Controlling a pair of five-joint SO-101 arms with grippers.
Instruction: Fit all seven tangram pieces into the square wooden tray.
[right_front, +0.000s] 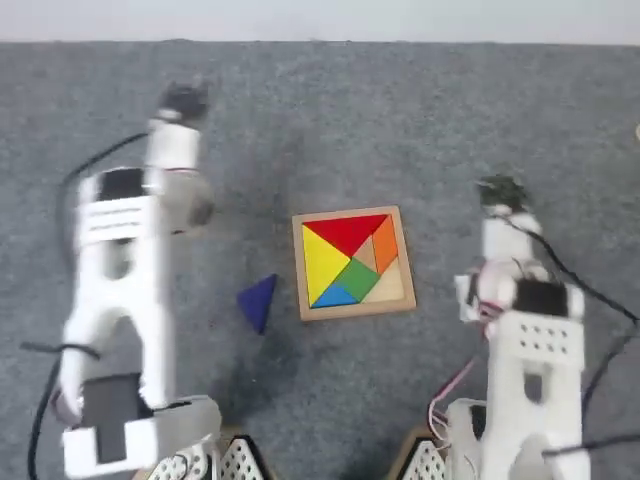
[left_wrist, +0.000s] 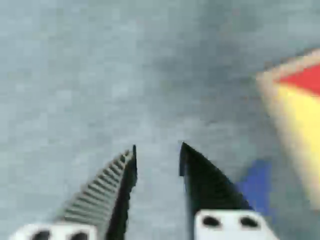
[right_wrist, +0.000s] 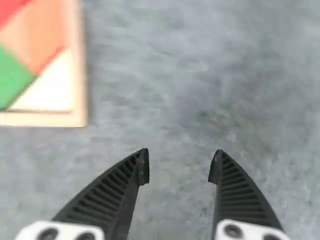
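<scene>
Desk (right_front: 300, 120): grey, carries everything.
Tray (right_front: 392, 286): mid-desk, mostly filled, with bare wood at one corner.
Left jaws: parted, empty, near the blue triangle (right_front: 259, 299).
Right jaws: parted, empty, beside the tray.
Blue triangle: just outside the tray. Best pinched across its edges and turned to match the gap.

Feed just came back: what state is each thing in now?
Left hand: open, empty.
Right hand: open, empty.
Square wooden tray: partly filled, one corner bare.
Dark blue triangle: outside the tray, lying flat.
Red triangle: in the tray.
Yellow triangle: in the tray.
Orange piece: in the tray.
Green square: in the tray.
Light blue triangle: in the tray.
</scene>
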